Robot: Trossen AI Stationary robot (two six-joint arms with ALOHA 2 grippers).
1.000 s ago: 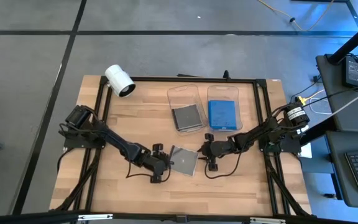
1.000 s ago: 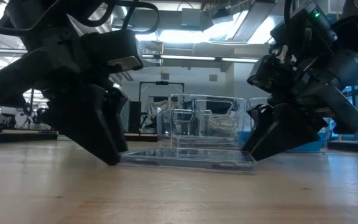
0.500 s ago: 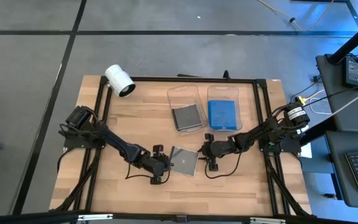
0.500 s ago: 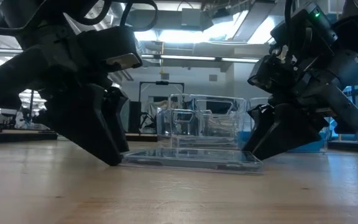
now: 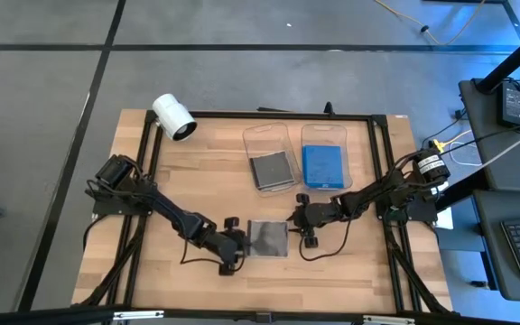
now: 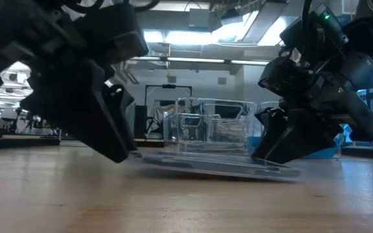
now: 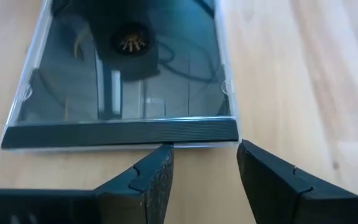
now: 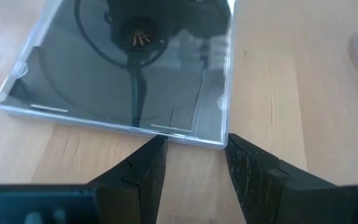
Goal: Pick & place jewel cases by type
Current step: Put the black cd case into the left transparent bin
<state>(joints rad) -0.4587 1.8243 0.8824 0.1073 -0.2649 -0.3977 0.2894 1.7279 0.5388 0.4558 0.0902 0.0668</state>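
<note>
Both dark arms reach low to the wooden table's [image 5: 152,280] middle. The left gripper [image 5: 234,246] and right gripper [image 5: 300,218], each with fingers narrowly parted and holding nothing, flank one dark grey transparent jewel case [image 5: 267,239] tilted with its left edge raised. Two clear rectangular plastic tubs behind hold one grey case [image 5: 273,170] and one solid blue case [image 5: 321,166].

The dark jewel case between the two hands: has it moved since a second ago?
Yes. The dark jewel case has turned square to the table edges and shifted slightly away from the tubs.
</note>
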